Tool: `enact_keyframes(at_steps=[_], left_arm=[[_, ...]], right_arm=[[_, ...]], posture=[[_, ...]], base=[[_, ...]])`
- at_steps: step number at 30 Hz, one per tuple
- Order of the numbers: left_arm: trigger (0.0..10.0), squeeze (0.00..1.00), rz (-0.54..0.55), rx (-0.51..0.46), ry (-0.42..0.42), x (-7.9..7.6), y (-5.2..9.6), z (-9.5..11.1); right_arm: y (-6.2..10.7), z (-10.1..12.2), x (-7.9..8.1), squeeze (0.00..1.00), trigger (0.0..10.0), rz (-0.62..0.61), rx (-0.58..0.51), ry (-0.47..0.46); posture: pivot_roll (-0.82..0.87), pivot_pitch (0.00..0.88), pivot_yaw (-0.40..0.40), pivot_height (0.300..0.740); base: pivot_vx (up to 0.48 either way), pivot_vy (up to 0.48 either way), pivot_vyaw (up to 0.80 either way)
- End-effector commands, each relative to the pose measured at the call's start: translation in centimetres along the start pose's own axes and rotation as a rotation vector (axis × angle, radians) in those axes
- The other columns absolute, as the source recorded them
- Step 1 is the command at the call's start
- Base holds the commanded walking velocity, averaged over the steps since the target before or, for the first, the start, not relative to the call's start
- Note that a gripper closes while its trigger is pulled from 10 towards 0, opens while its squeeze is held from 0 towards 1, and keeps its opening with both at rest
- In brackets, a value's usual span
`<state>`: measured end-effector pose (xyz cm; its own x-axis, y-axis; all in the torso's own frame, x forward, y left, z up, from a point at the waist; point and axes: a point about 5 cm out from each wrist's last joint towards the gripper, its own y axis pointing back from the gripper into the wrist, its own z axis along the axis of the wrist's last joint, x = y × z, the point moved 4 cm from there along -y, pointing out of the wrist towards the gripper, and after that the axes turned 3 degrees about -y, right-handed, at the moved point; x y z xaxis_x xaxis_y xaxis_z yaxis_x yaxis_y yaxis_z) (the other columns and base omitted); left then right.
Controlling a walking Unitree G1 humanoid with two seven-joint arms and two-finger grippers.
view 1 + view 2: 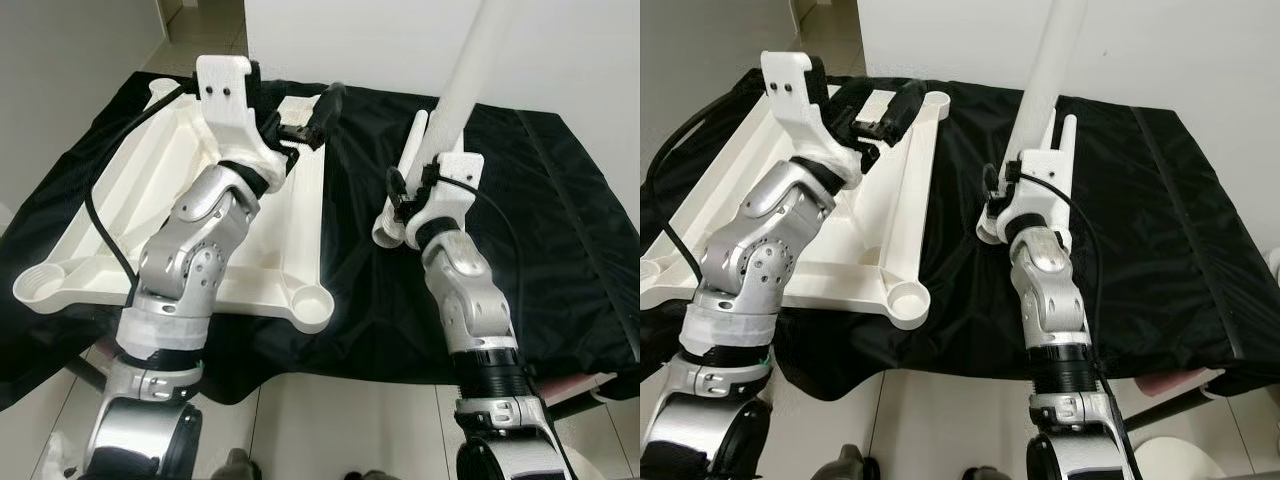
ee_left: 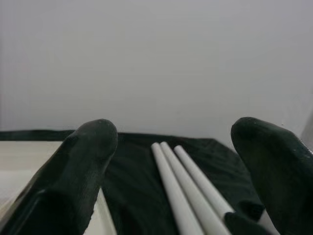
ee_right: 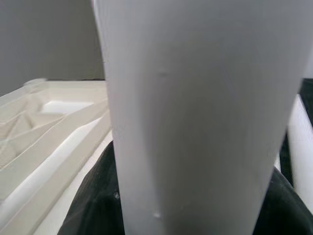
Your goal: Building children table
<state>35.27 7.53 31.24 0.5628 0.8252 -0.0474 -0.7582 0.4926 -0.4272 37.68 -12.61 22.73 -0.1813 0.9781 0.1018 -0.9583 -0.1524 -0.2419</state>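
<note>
Children's table top [image 1: 290, 215], white plastic, lay upside down on the left half of the worktop, ribs and round corner leg sockets facing up. One socket [image 1: 312, 305] sat at the near corner by the front edge. A black cloth [image 1: 560, 230] covered the whole worktop [image 1: 330, 390] and hung over its front edge.

A white table leg [image 1: 462, 85], a long tube, stood raised and slightly tilted over the middle of the cloth, top end out of frame. The right gripper [image 1: 432, 175] was clamped on the leg near its lower end; the right wrist view showed the tube [image 3: 195, 117] close up, the table top off to its side. Fingers themselves mostly hidden behind the white wrist housing.

More white legs [image 1: 400, 190] lay on the cloth just beside the right gripper; the left wrist view showed three of them side by side [image 2: 188, 191].

The left gripper [image 1: 318, 118] hovered over the far edge of the table top. Its black fingers [image 2: 83, 161] were spread apart, nothing between them.
</note>
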Motion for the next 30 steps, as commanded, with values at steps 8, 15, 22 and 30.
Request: enact_keyframes(at_steps=[8, 15, 22, 30], left_arm=[[10.0, 0.00, -0.261, 0.166, -0.023, -1.5, 3.9, -3.9], [10.0, 0.00, -0.338, 0.225, -0.090, -2.2, 5.7, -5.5], [10.0, 0.00, -0.485, 0.365, -0.194, -2.9, 8.9, -8.1], [10.0, 0.00, -0.699, 0.572, -0.091, -4.4, 12.7, -9.4]], right_arm=[[1.9, 1.4, -1.5, 0.00, 10.0, 0.027, -0.066, 0.030], [2.9, 1.6, -2.6, 0.00, 10.0, 0.035, -0.064, 0.053], [3.5, 1.8, -3.0, 0.00, 10.0, 0.044, -0.069, 0.062], [3.3, 1.9, -1.8, 0.00, 10.0, 0.078, -0.082, 0.052]], posture=[[0.05, 0.100, -0.016, 0.740], [0.05, 0.103, -0.018, 0.740], [0.05, 0.109, -0.015, 0.740], [0.05, 0.111, -0.013, 0.740]], base=[[0.000, 0.000, 0.00], [0.000, 0.000, 0.00], [0.000, 0.000, 0.00], [0.000, 0.000, 0.00]])
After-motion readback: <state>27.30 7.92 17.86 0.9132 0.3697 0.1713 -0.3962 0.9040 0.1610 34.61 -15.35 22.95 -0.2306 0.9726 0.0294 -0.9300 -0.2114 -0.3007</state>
